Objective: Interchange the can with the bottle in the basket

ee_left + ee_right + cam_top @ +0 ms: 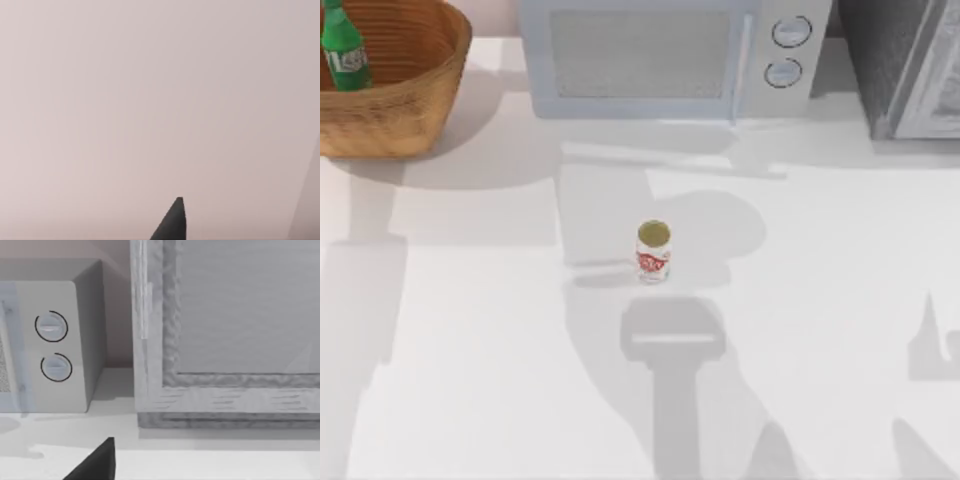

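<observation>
White table (470, 350) bears an upright can (653, 251); bottle (342, 48) stands in the wicker basket (410, 100); gripper openings untellable.

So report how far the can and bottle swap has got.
The green bottle stands in the basket at the table's far left; the can stands upright mid-table, nothing gripping either. That fits a swap still ahead, or one done if they began the other way round.

One can (653, 251), one bottle (344, 50), one basket (415, 105), one microwave (660, 58), one cabinet (910, 65).
</observation>
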Controlling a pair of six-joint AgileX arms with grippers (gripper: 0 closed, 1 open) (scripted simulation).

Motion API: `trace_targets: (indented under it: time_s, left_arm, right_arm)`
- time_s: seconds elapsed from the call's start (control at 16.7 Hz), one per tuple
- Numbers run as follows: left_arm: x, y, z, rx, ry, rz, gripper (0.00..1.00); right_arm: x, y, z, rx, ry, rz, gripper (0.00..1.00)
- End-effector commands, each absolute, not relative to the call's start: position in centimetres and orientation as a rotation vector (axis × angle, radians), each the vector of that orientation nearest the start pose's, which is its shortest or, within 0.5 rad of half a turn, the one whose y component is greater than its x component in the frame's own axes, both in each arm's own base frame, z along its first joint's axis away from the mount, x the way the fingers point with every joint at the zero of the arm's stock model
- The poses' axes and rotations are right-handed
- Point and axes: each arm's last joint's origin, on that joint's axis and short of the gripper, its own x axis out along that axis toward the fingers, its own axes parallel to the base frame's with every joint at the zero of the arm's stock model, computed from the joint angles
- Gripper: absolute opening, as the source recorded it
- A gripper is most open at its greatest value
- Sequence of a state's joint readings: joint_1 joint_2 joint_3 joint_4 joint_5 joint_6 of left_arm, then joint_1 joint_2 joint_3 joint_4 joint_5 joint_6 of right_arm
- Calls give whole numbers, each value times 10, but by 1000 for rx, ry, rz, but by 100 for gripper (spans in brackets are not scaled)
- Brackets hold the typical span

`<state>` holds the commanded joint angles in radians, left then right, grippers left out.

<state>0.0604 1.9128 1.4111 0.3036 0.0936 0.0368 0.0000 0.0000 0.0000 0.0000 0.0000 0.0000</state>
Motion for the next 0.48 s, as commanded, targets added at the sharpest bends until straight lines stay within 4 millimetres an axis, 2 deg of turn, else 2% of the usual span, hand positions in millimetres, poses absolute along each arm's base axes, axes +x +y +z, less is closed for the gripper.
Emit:
trace_targets:
  time_s: [0.12, 0.48]
  left_arm:
    - [454, 29, 264, 8, 196, -17, 98]
    - [454, 29, 264, 8, 196, -17, 100]
  right_arm:
    - [106, -1, 160, 0, 0, 0, 100]
    - [106, -1, 160, 0, 0, 0, 100]
